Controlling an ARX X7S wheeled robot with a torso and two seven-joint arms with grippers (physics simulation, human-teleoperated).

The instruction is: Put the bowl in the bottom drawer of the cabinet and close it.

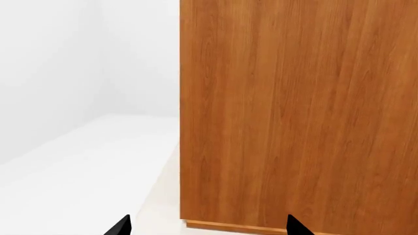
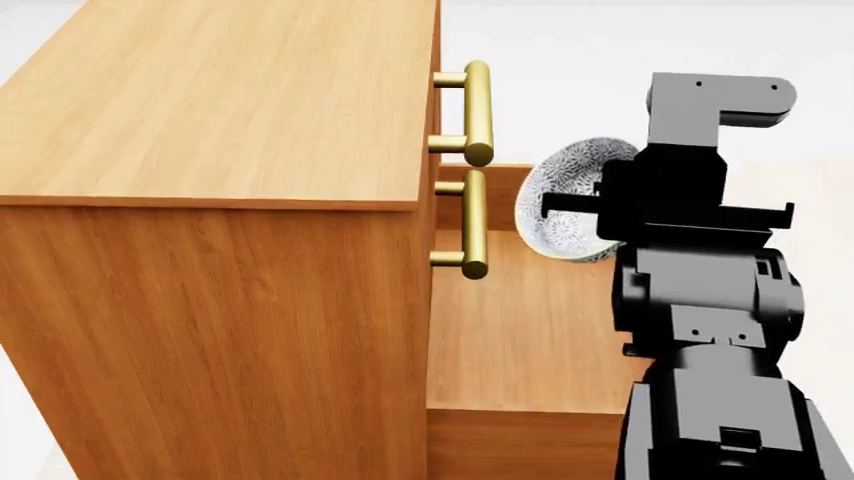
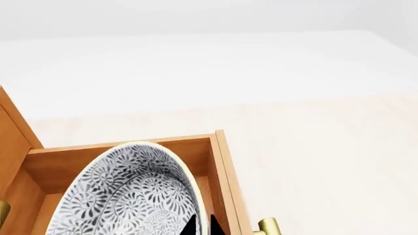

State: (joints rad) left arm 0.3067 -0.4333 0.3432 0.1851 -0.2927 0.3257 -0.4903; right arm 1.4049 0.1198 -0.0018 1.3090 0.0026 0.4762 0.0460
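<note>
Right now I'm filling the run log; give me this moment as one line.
phase: placing | right claw: holds patterned blue-grey bowl, tilted, above open bottom wooden drawer | left claw: open, beside orange-brown cabinet

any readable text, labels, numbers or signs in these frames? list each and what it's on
None: no words, numbers, labels or signs in any view.
The cabinet shows bare wood grain.
The bowl has only a floral pattern, no lettering.
The brass handles are plain.
The bottom drawer is unmarked wood.
The right pincer and its arm are plain black, without branding.
</note>
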